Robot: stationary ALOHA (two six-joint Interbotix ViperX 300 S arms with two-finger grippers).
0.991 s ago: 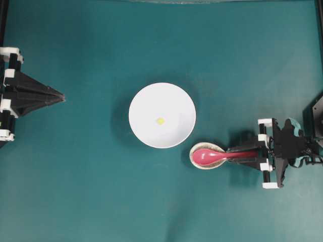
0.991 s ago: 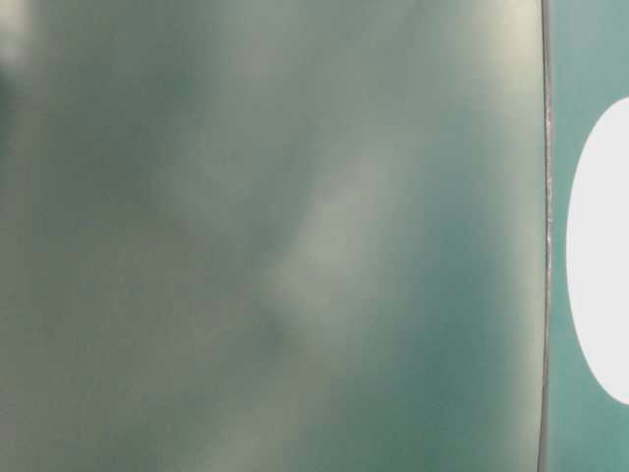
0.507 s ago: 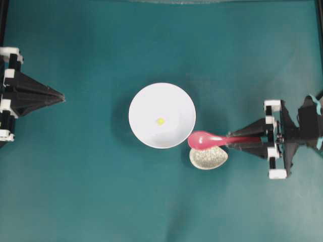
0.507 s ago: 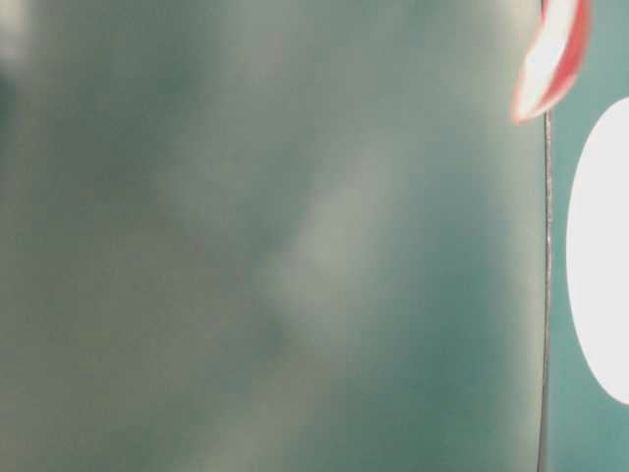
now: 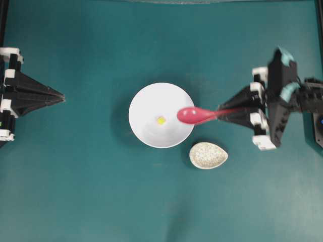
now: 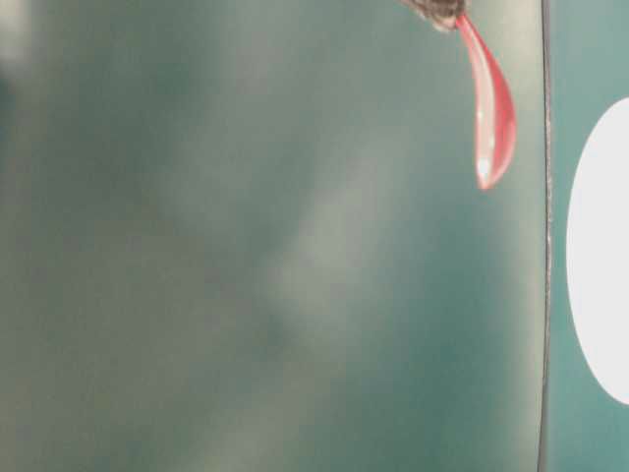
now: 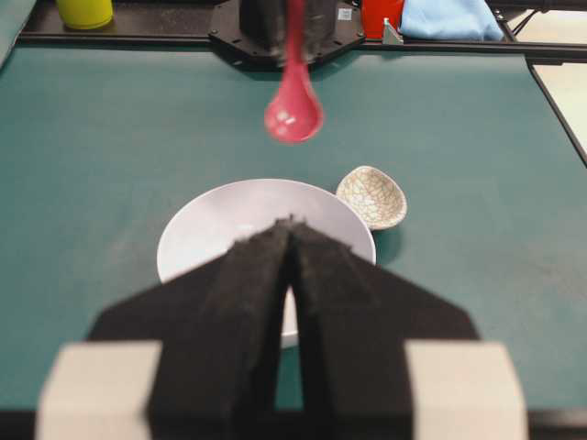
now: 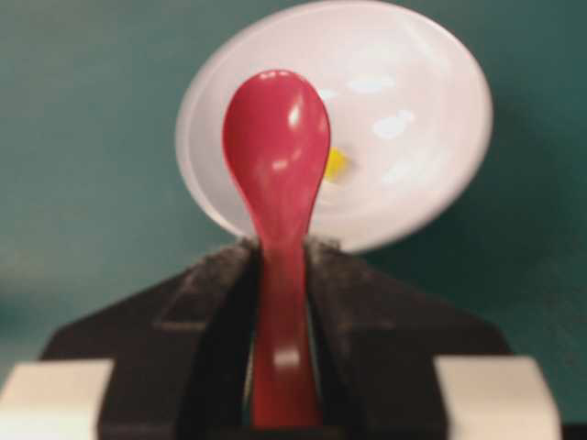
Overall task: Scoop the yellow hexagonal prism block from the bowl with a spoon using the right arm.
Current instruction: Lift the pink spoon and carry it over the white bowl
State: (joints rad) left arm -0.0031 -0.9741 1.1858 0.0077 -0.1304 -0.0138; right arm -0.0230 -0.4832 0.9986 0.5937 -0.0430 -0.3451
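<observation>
Teal matting covers the worktop [image 5: 91, 191], on which the large round white bowl [image 5: 146, 133] stands with the tiny yellow hexagonal block [image 5: 160, 120] near its centre. The glossy pink-red spoon [image 5: 194, 115] is clamped by its handle in the right gripper [image 5: 229, 110], long axis sloping down, scoop toward the block above the rim. Lowering and tilting are judged next. The left gripper [image 5: 60, 95] is parked, jaws together.

Laboratory robot workstation: a teal mat-covered table [image 5: 101, 201] bounded by a black frame rail [image 7: 138, 37], with two black arms mounted at opposite table edges.
</observation>
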